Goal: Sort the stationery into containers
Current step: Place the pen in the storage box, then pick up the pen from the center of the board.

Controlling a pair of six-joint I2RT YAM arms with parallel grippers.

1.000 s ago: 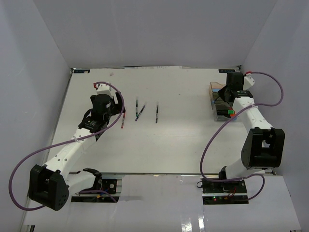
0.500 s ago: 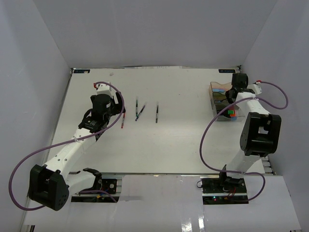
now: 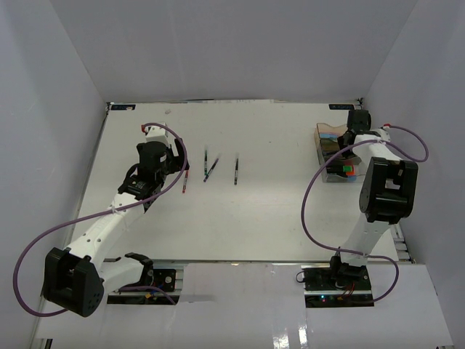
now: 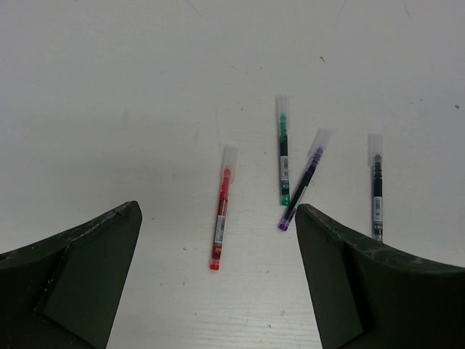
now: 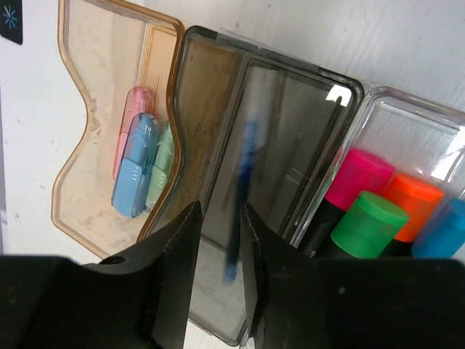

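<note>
Right wrist: amber tray (image 5: 102, 73) holds pink, blue and mint pieces (image 5: 138, 167). The grey tray (image 5: 290, 123) adjoins it. The clear tray (image 5: 414, 138) holds capped markers (image 5: 367, 222). Right gripper (image 5: 221, 211) is slightly parted, with a blurred blue pen (image 5: 247, 160) loose in the gap over the grey tray. Left wrist: left gripper (image 4: 218, 211) is spread wide and empty above the red pen (image 4: 225, 182), green pen (image 4: 283, 160), purple pen (image 4: 304, 180) and dark pen (image 4: 375, 187) on the table (image 4: 109, 87). Top: tray contents are unreadable, and these pens lie well apart from the trays.

Five pens (image 4: 221, 207), four markers (image 5: 367, 222), three pastel pieces (image 5: 138, 167), three trays (image 5: 80, 109).
</note>
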